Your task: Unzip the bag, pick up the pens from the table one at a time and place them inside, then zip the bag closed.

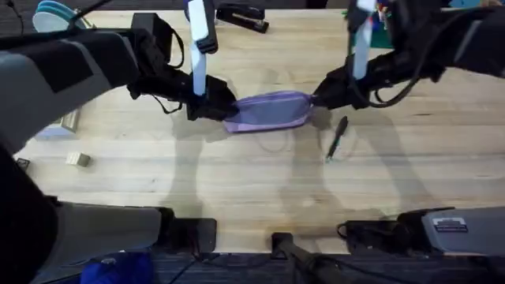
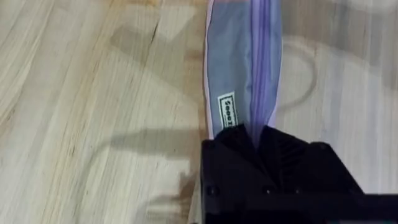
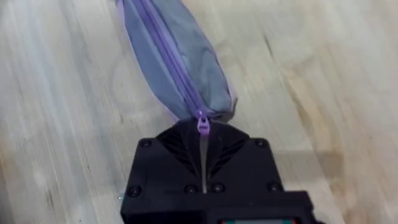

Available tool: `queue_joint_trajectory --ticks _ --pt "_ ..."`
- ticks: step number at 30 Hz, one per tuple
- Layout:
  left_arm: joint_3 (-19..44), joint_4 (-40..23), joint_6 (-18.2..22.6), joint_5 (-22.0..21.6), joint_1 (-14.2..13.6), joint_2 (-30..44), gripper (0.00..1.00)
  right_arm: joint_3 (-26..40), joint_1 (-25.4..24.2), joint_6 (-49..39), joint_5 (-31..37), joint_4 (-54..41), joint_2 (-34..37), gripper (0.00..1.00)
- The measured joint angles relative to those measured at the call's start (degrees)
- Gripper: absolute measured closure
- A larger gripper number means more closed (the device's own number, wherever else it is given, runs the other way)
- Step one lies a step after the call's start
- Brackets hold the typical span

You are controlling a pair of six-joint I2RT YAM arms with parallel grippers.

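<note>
The lavender bag is held up lengthwise above the middle of the table, its zipper closed along the top. My left gripper is shut on the bag's left end, and the left wrist view shows the fabric pinched between the black fingers. My right gripper is at the right end, shut on the purple zipper pull, with the bag stretching away from it. One dark pen lies on the wood just right of the bag, near the right gripper.
A black stapler sits at the far edge. A small pale block and a clear item lie at the left. Both arms stretch low over the table's far half.
</note>
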Motion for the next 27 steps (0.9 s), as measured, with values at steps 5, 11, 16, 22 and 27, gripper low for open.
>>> queue_joint_trajectory --ticks 5,11,16,22,27 --pt "0.0 -0.2 0.0 1.6 -0.2 0.0 0.959 0.0 -1.6 0.0 -0.6 -0.5 -3.8 0.97" --pt "0.0 -0.2 0.0 2.7 -0.3 0.0 0.959 0.0 -2.9 0.0 -0.8 -0.6 -6.7 0.97" --pt "0.0 -0.2 0.0 2.8 -0.3 0.0 0.959 0.0 -3.0 0.0 -0.8 -0.9 -7.3 0.97" --pt "0.0 -0.2 0.0 2.8 -0.3 0.0 0.959 0.0 -3.2 0.0 -0.8 -1.7 -7.3 0.971" --pt "0.0 -0.4 0.0 2.6 -0.3 0.0 0.96 0.0 -3.2 0.0 -0.8 -1.6 -7.3 0.97"
